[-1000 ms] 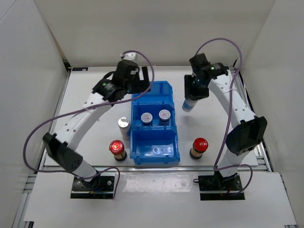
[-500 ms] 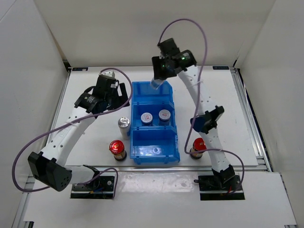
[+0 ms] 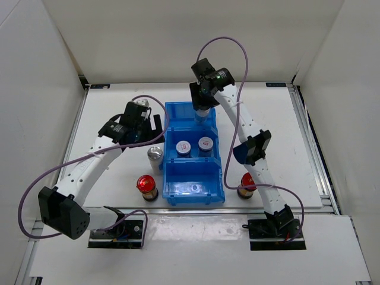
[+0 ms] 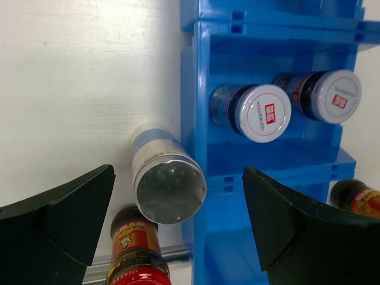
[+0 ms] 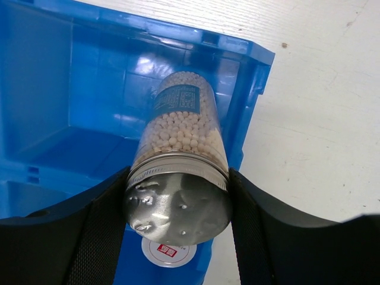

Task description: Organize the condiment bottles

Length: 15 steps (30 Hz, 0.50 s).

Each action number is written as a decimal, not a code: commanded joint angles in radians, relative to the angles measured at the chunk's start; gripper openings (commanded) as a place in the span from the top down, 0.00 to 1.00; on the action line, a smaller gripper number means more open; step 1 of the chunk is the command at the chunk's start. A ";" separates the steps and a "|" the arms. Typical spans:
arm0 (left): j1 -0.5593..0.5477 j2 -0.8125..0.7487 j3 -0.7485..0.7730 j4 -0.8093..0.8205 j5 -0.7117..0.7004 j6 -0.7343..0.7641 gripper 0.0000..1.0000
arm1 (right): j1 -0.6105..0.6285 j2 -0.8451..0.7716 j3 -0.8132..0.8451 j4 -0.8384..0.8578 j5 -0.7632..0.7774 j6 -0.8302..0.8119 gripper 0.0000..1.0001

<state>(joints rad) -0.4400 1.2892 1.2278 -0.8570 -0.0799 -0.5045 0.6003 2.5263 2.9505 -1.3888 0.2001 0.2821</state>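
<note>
Overhead, the right claw (image 3: pixel 202 108) holds a silver-capped bottle (image 3: pixel 202 117) over the blue bin's (image 3: pixel 171 178) compartment nearest the desk's (image 3: pixel 285 119) far edge. Left wrist: the left claw (image 4: pixel 178 205) gapes open above a second silver-capped bottle (image 4: pixel 169 189) beside the bin. Right wrist: rigid, slick, likely light pellet-filled body; clamp under the cap (image 5: pixel 178 211).

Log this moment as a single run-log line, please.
right gripper: shut on silver-capped bottle, at blue bin far compartment | left gripper: open, over second silver-capped bottle beside bin
</note>
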 commanded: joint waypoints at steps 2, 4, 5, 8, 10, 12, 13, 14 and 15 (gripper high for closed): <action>0.003 -0.010 -0.033 0.042 0.049 0.009 0.00 | -0.002 0.011 0.007 -0.174 0.045 0.017 0.83; 0.003 0.001 -0.057 0.053 0.058 0.009 0.00 | -0.013 0.020 0.007 -0.174 0.045 0.026 0.72; 0.003 0.001 -0.057 0.053 0.058 0.009 0.00 | -0.013 0.029 0.007 -0.174 0.045 0.026 0.69; -0.006 0.022 -0.077 0.053 0.068 0.009 0.00 | -0.023 0.048 0.007 -0.183 0.036 0.026 0.58; -0.006 0.033 -0.097 0.062 0.068 0.009 0.00 | -0.034 0.057 -0.004 -0.184 0.013 0.026 0.55; -0.006 0.033 -0.097 0.062 0.077 0.000 0.00 | -0.045 0.057 -0.004 -0.184 0.004 0.026 0.50; -0.006 0.033 -0.106 0.062 0.077 0.000 0.00 | -0.045 0.066 -0.004 -0.184 0.004 0.026 0.45; -0.006 0.033 -0.106 0.062 0.086 0.000 0.00 | -0.045 0.066 -0.004 -0.184 0.004 0.026 0.42; -0.006 0.044 -0.119 0.062 0.086 0.000 0.00 | -0.045 0.066 -0.004 -0.184 -0.007 0.026 0.37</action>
<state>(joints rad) -0.4416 1.3373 1.1233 -0.8143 -0.0212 -0.5053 0.5625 2.6099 2.9337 -1.3804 0.2024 0.2993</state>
